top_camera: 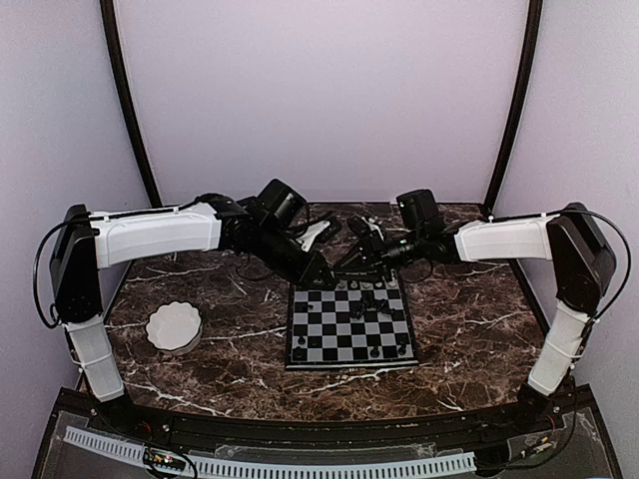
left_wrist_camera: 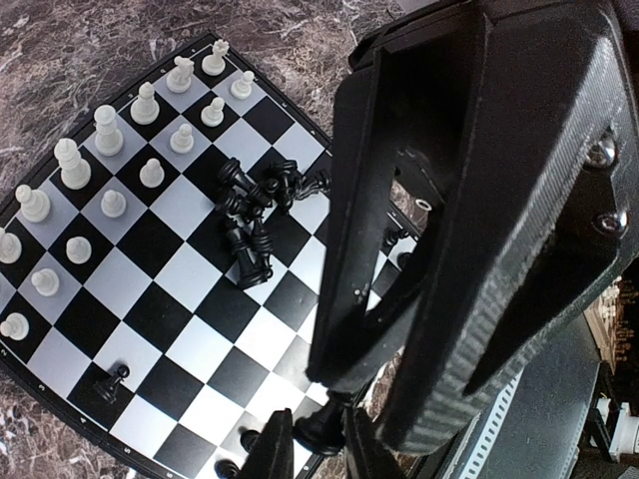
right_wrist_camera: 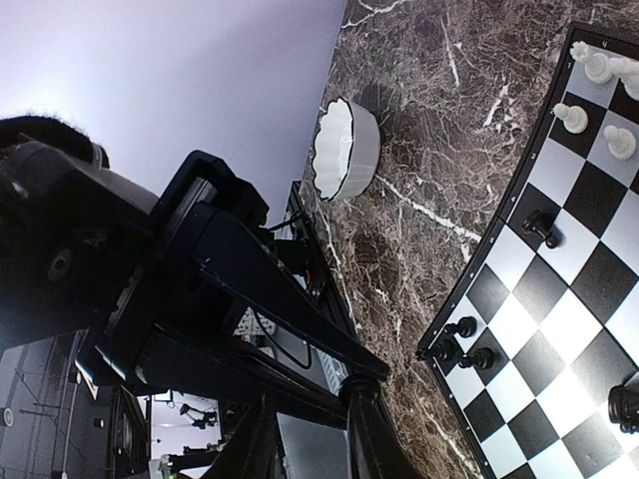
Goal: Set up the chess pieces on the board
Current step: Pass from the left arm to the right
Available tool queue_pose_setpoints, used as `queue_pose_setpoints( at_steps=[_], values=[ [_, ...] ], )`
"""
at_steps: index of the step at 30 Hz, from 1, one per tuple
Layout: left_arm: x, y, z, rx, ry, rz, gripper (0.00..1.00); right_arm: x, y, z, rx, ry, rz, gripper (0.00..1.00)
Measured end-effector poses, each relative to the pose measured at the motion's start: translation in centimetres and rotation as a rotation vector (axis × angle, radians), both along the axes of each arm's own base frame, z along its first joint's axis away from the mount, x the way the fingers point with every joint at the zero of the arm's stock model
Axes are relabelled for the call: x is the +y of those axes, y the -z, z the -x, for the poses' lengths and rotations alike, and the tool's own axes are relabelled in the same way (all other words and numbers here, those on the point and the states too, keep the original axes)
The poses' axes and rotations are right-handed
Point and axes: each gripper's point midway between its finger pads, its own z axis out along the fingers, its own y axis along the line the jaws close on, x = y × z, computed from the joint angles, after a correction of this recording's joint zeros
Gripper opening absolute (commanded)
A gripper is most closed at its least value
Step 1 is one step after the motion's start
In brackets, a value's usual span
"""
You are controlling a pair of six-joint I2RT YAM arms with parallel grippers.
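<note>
A small black plastic chess piece (left_wrist_camera: 320,427) is pinched between the left fingers (left_wrist_camera: 283,447), close under the tips of the right fingers (right_wrist_camera: 357,439), which are held slightly apart. Below both, the black-and-pale checked board (left_wrist_camera: 200,329) is seen, with a heap of black chessmen (left_wrist_camera: 250,215) just beyond the left fingers and white chessmen (left_wrist_camera: 75,165) ranked in two rows farther off.

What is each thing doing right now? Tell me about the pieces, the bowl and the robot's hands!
White pieces: standing in two rows along one edge of the board.
Black pieces: mostly lying heaped mid-board.
Bowl: upright, empty.
Left gripper: jaws shut on one black piece.
Right gripper: jaws slightly apart, holding nothing.
</note>
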Motion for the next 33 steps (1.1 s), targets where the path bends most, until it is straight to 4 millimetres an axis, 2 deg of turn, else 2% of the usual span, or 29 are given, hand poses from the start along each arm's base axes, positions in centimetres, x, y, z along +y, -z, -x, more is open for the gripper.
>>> queue_pose_setpoints(
  at_steps=[22,29,33],
  values=[
    [-0.3,0.1,-0.2,0.000,-0.022,0.015,0.19,-0.6,2.2,0.1,0.030,0.019,0.081,0.28],
    [-0.3,0.3,-0.3,0.000,-0.034,0.027,0.19,-1.1,3.1,0.3,0.065,0.035,0.084,0.25],
    [-0.4,0.4,-0.4,0.001,-0.042,0.036,0.19,-0.9,2.9,0.5,0.082,0.033,0.058,0.23]
  ],
)
